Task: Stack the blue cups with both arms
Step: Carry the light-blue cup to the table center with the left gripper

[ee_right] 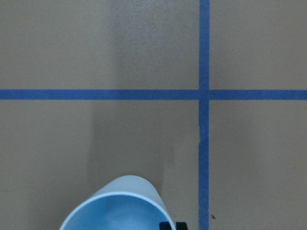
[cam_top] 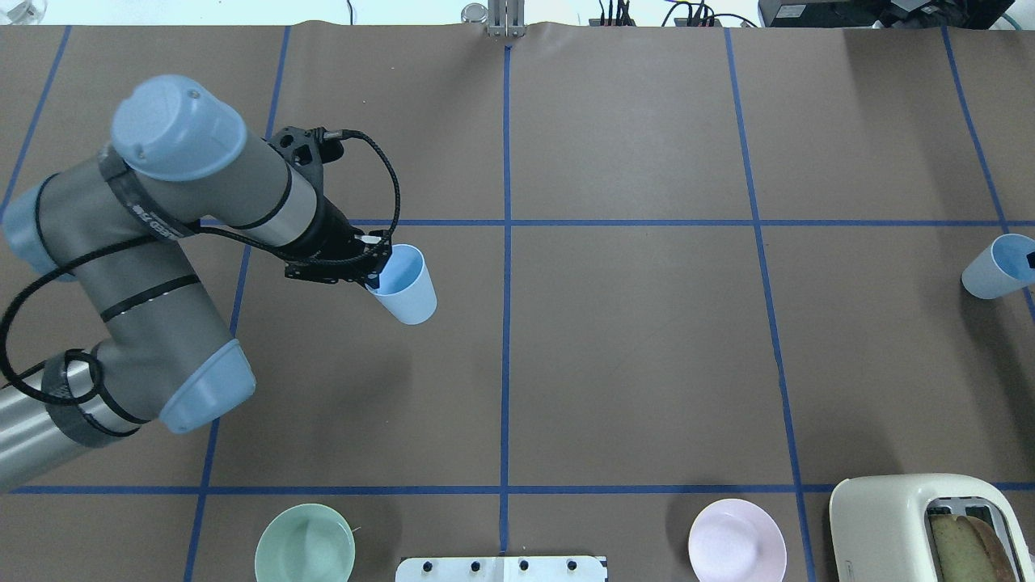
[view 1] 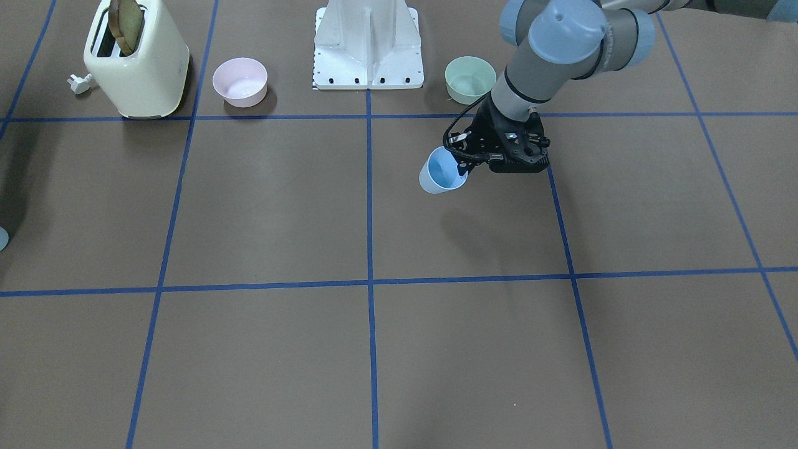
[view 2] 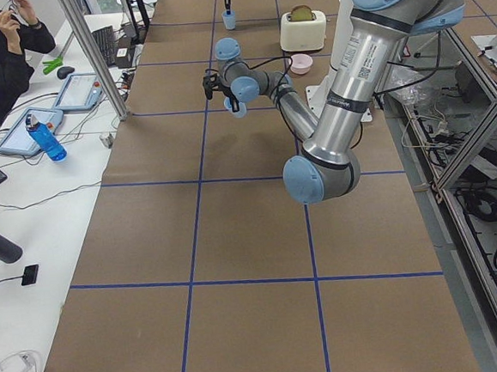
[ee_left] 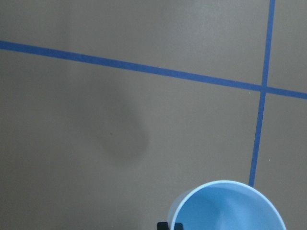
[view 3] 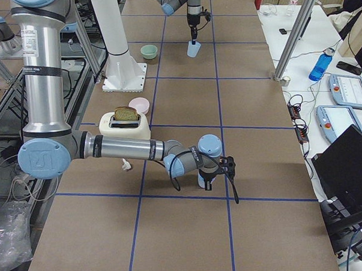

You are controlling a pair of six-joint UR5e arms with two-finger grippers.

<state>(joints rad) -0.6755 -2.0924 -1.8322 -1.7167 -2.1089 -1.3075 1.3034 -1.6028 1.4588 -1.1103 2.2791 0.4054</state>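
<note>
My left gripper (cam_top: 373, 275) is shut on the rim of a pale blue cup (cam_top: 406, 284) and holds it tilted above the table, left of centre. In the front view the same cup (view 1: 441, 172) hangs at that gripper (view 1: 462, 167), with its shadow on the table below. The left wrist view shows its open mouth (ee_left: 230, 208). The second blue cup (cam_top: 996, 268) is at the overhead view's right edge, where only a black tip of my right gripper (cam_top: 1031, 259) shows. The right wrist view shows this cup (ee_right: 115, 206) with a fingertip (ee_right: 168, 225) on its rim.
A cream toaster (view 1: 137, 59) with a slice of bread, a pink bowl (view 1: 240, 81), the white robot base (view 1: 368, 47) and a mint-green bowl (view 1: 469, 79) stand along the robot's side of the table. Blue tape lines grid the brown surface.
</note>
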